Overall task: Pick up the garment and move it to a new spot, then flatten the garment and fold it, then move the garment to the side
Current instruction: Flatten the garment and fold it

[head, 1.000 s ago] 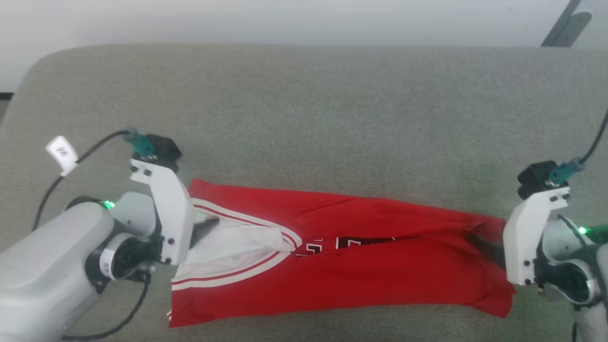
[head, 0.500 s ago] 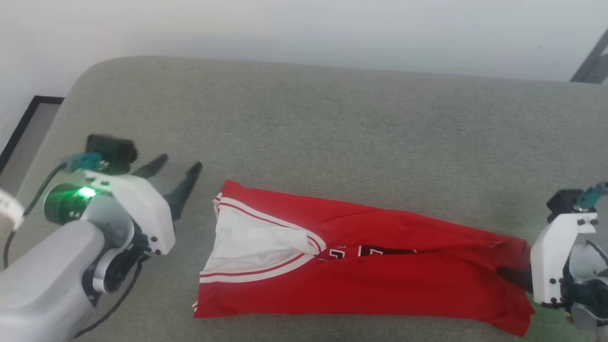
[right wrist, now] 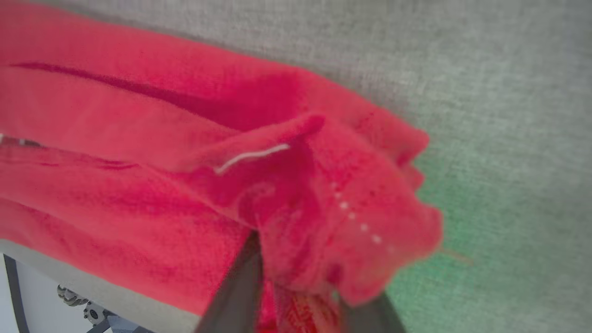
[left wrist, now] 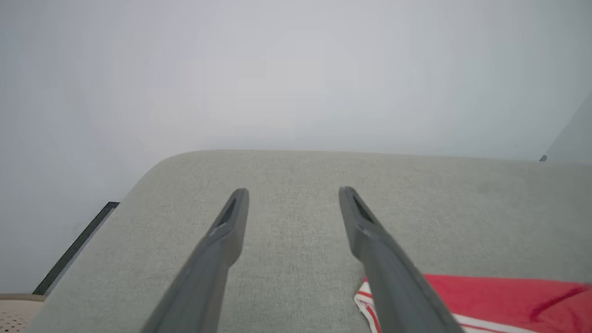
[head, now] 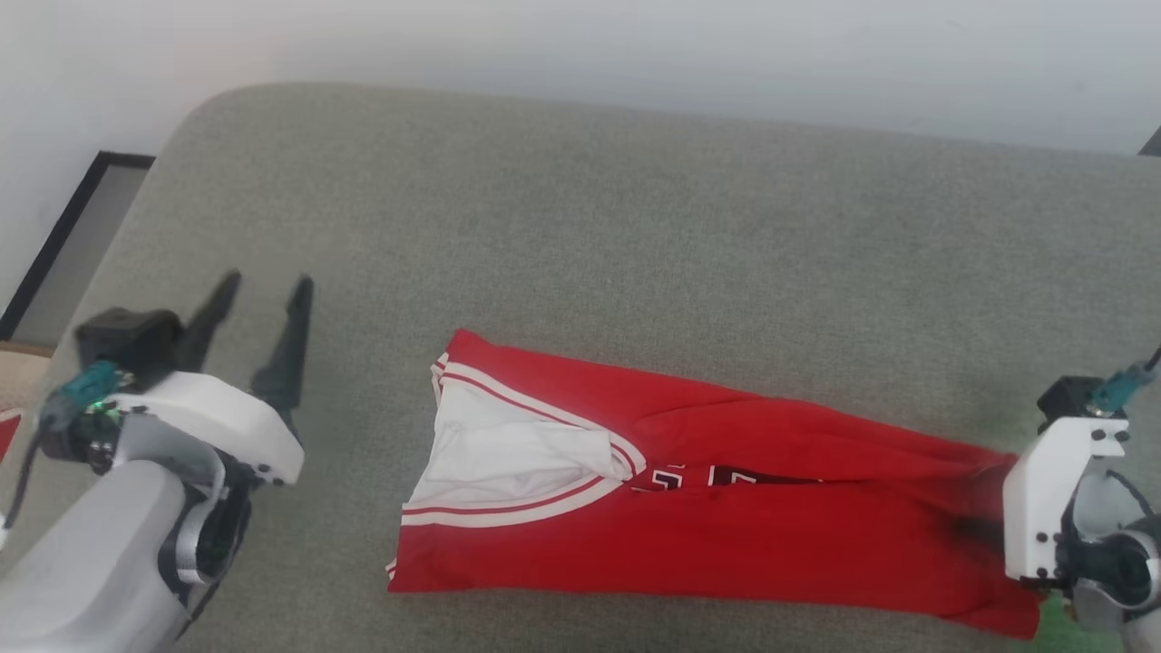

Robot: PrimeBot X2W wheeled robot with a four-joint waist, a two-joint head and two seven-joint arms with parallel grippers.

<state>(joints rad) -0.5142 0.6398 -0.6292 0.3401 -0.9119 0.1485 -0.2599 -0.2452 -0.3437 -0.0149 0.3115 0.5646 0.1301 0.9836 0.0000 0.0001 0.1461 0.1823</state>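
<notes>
one narrow red-and-white garment (head: 744, 544)

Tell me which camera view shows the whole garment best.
The head view: the garment lies nearly whole across the grey cushion, with its white lining, striped trim and some lettering visible. The left wrist view catches a striped corner at its lower right. The right wrist view gives a blurred close-up of the bunched red end.
</notes>
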